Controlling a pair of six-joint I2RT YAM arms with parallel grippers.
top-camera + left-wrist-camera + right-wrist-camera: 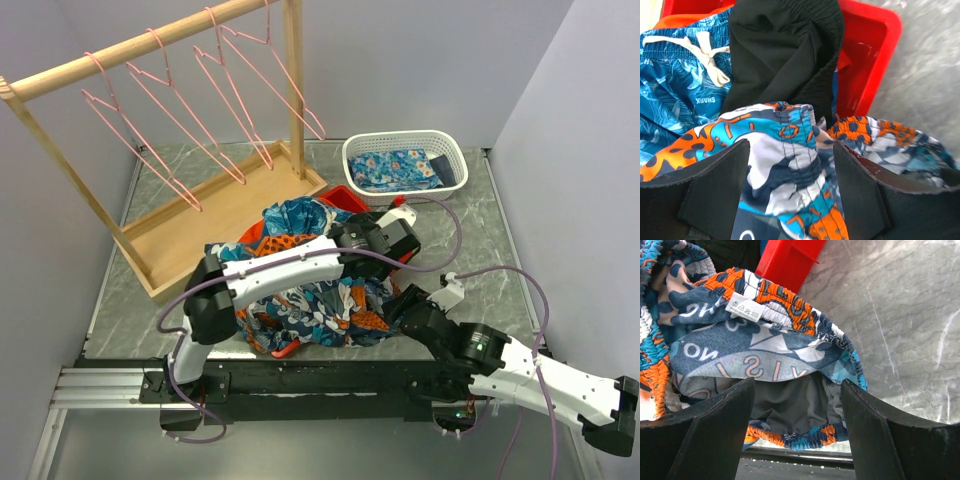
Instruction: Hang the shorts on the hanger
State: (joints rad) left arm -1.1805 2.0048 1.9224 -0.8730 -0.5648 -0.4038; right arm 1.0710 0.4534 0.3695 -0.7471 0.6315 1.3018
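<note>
The shorts, with a navy, teal, orange and white print, lie crumpled from the red bin to the table's front edge. My left gripper hangs over their right side. In the left wrist view it is open, with the shorts' stitched waistband between the fingers, not clamped. My right gripper is at the shorts' right front. In the right wrist view it is open around the shorts' elastic waist opening. Several pink wire hangers hang on the wooden rail at the back left.
The wooden rack's tray base stands at the back left. A white basket holds a folded blue flowered cloth. The red bin holds a black garment and blue leaf-print shorts. Walls close both sides.
</note>
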